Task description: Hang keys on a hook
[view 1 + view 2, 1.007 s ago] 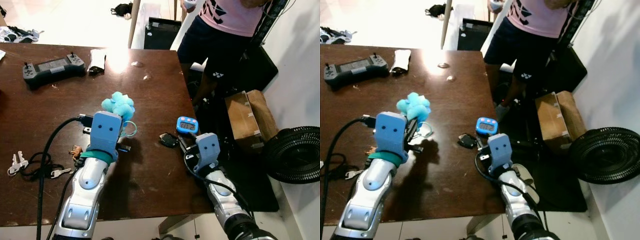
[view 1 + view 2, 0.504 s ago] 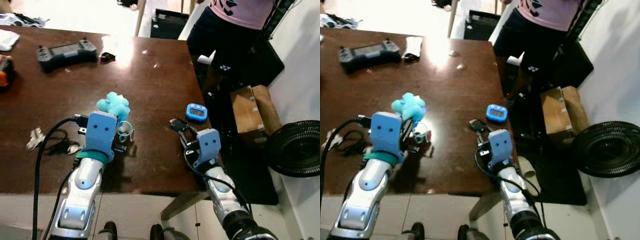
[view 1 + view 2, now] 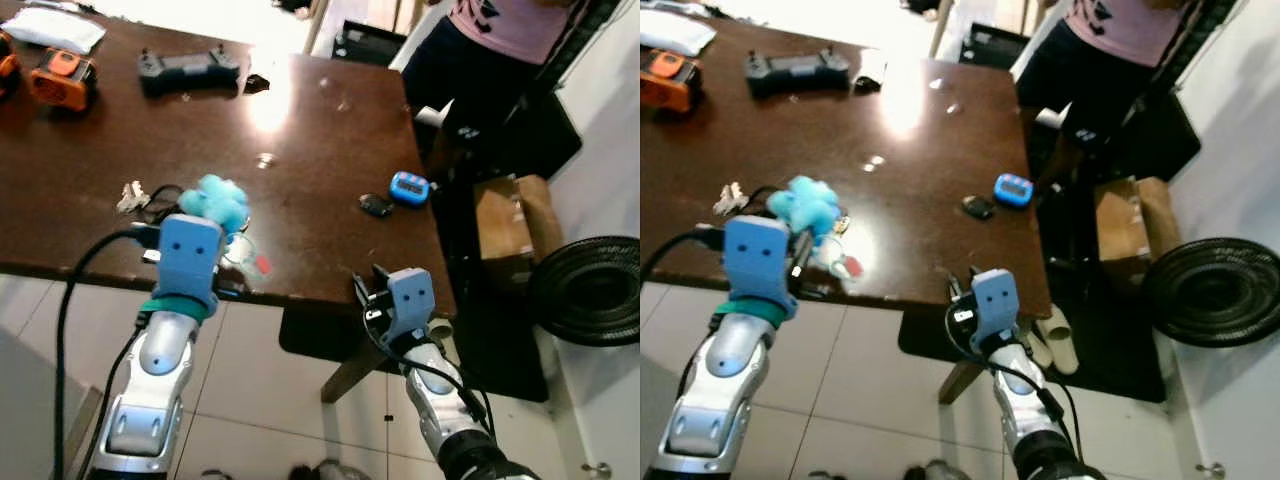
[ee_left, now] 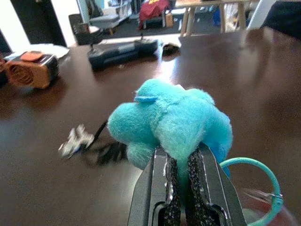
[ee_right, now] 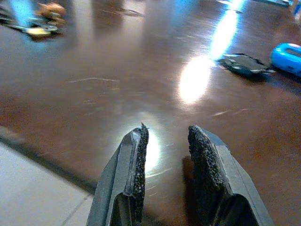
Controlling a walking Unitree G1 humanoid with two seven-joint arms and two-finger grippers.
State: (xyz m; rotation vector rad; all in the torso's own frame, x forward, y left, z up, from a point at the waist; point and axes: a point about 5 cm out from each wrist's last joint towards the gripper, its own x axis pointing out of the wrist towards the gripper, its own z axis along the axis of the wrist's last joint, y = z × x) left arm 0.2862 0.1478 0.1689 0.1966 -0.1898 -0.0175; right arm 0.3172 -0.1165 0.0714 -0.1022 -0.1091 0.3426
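There is a fluffy blue plush charm [image 3: 215, 200] with a teal ring [image 4: 254, 188] and a red tag [image 3: 262, 265]. My left gripper [image 4: 183, 157] is shut on the plush, holding it above the front edge of the dark brown table [image 3: 320, 150]. A bunch of silver keys [image 3: 133, 195] on a black cord lies on the table just left of the plush. My right gripper [image 5: 167, 134] is open with nothing between its fingers, low at the table's front right edge.
A black key fob [image 3: 376, 206] and a blue timer [image 3: 409, 186] lie near the table's right edge. A black controller [image 3: 190, 68] and an orange device [image 3: 62, 72] sit at the back. A person [image 3: 500, 20], a cardboard box [image 3: 500, 215] and a black fan [image 3: 590, 290] stand right.
The whole view has pulled back from the table, so both arms now sit at its front edge over tiled floor. My left gripper still holds the plush.
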